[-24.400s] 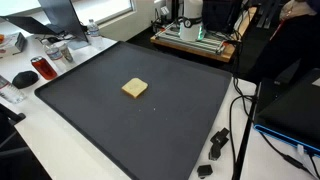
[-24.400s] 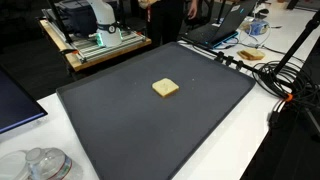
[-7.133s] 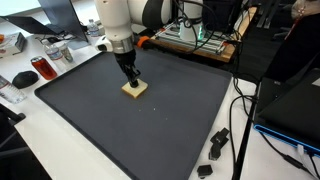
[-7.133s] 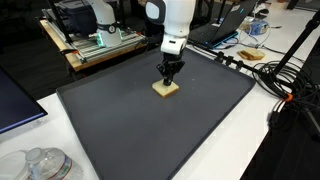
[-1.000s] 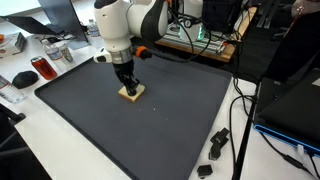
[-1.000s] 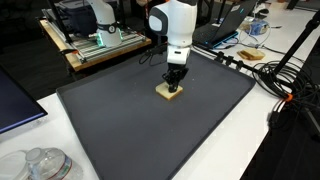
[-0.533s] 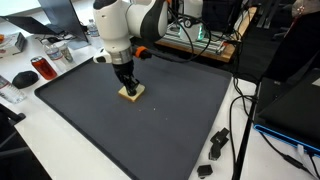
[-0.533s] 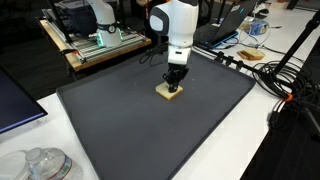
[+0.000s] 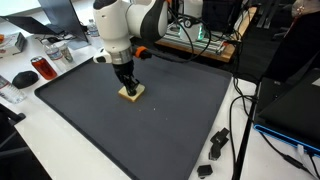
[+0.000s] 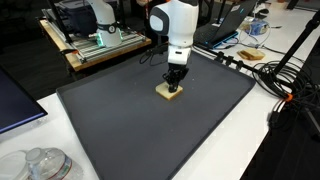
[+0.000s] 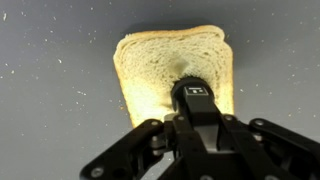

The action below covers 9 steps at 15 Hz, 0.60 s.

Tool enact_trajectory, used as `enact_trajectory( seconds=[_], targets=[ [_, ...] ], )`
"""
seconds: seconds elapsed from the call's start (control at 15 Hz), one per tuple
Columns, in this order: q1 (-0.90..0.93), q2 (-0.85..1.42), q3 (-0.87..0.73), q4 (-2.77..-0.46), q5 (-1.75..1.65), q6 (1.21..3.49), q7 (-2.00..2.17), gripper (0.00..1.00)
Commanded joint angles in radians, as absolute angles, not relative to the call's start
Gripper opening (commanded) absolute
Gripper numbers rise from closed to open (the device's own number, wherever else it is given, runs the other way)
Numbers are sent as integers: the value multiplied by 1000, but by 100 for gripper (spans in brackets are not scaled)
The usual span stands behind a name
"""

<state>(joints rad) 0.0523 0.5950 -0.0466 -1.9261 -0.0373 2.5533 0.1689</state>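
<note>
The gripper is clenched, its jaws closed on a black object that presses down on the slice of bread; in the wrist view the tip sits on the bread's lower middle, toward 6 o'clock. The black object is clamped between the jaws. Over the last second nothing has shifted: arm, gripper and bread stand just as they did, so the press is being held rather than deepened or released. Compared with several seconds back, the bread now lies a little nearer the mat's middle, which suggests the closed gripper is nudging or pinning it, not lifting it.

The bread lies flat on a large dark mat, slightly toward 12 o'clock of its centre in both exterior views. The mat covers a white desk. At 9 o'clock of the mat in an exterior view are a red can and a computer mouse; at 4 o'clock, black cables. Behind is a cluttered lab with a wooden bench.
</note>
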Motion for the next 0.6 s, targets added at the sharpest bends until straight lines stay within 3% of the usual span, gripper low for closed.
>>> enact_trajectory(
  seconds=[0.0,0.53],
  targets=[
    [54,605,-59,-1941,-42,2555,171,5],
    [27,523,-42,-1995,-26,2552,130,5]
  ],
)
